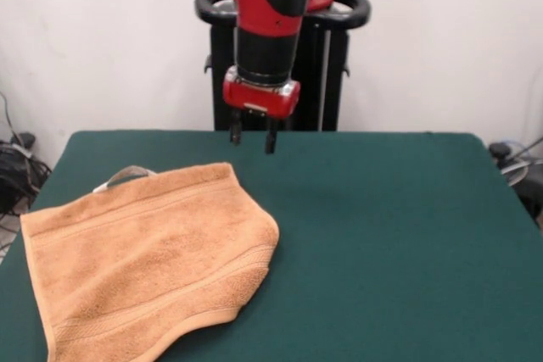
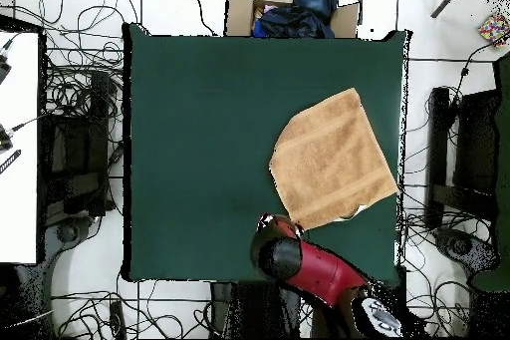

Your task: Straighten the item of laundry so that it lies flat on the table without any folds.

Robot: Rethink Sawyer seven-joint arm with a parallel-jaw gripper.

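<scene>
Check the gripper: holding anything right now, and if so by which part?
Nothing is held. The gripper hangs open and empty above the table, just past the towel's far edge, with clear space between its fingertips and the cloth.

The towel runs off the bottom edge of the front view, so its near end cannot be seen. Something pale and looped at the towel's far edge is too small to identify. The surface is cropped at the bottom and both lower sides there. In the overhead view the arm hides the gripper only partly, and the cardboard box beyond the surface holds dark, indistinct contents.
</scene>
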